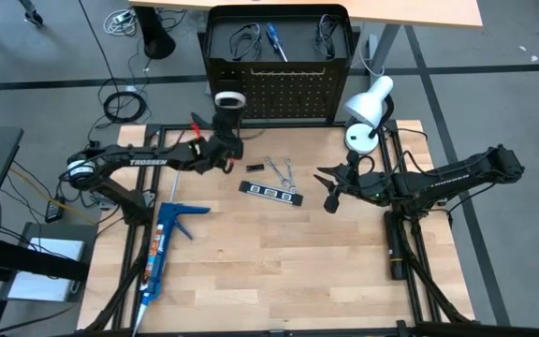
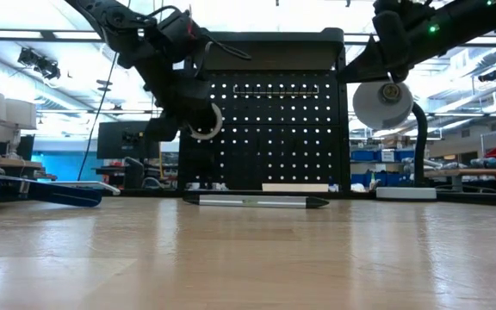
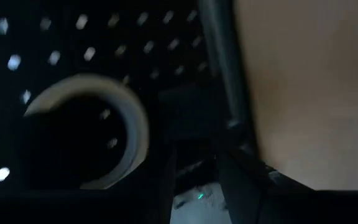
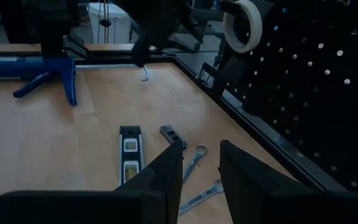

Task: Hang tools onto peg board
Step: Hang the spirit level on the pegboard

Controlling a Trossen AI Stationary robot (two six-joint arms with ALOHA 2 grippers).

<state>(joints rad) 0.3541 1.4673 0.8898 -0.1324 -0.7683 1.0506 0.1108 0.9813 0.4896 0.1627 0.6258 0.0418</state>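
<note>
My left gripper (image 1: 227,114) is part open beside the white tape ring (image 1: 228,98), which hangs on the left part of the upright black peg board (image 1: 293,94). The ring also shows in the low view (image 2: 206,121). Black wire loops (image 1: 243,39) and a blue-handled screwdriver (image 1: 275,41) are at the board's upper part. The black strip with white marks (image 1: 269,192) and the silver wrenches (image 1: 284,171) lie flat on the table. My right gripper (image 4: 201,168) is open and empty above the table, to the right of the wrenches. My left gripper holds nothing, reaching toward the table's far edge. The dark fingers merge with the dark board. The ring stands on edge, clear of the table, close in front of the board's holes (image 2: 231,112).
A white desk lamp (image 1: 368,112) stands at the board's right end, just beyond my right arm. A blue caulking gun (image 1: 162,245) lies on the table's left near part. A small dark item (image 1: 254,167) lies beside the wrenches.
</note>
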